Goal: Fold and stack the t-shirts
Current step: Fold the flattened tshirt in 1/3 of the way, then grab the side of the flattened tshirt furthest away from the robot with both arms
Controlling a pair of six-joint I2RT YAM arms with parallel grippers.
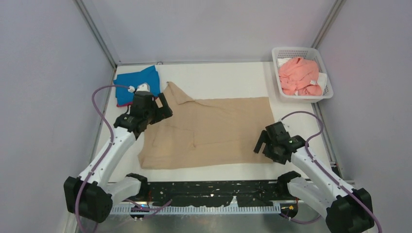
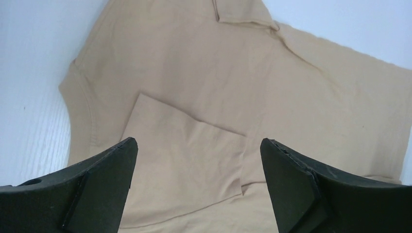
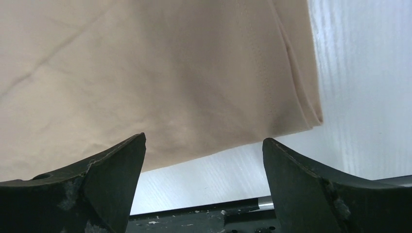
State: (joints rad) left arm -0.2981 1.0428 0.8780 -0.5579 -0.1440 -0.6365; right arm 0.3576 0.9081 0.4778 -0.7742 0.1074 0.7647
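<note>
- Basket (image 1: pixel 328 92), upper right of the top view: it holds a crumpled pink shirt (image 1: pixel 300 75). Something white lies beside the shirt, too small to name.
- Tan shirt (image 1: pixel 214 128): spread flat at the centre of the table (image 1: pixel 223 77), with a flap (image 2: pixel 184 160) folded in on its left part.
- Blue shirt (image 1: pixel 138 83): folded, upper left, just beside the tan shirt's upper left corner.
- Left gripper (image 1: pixel 163 108): jaws wide apart and holding nothing, over the tan shirt's left part.
- Right gripper (image 1: pixel 262 143): jaws wide apart and empty, at the tan shirt's lower right corner.
</note>
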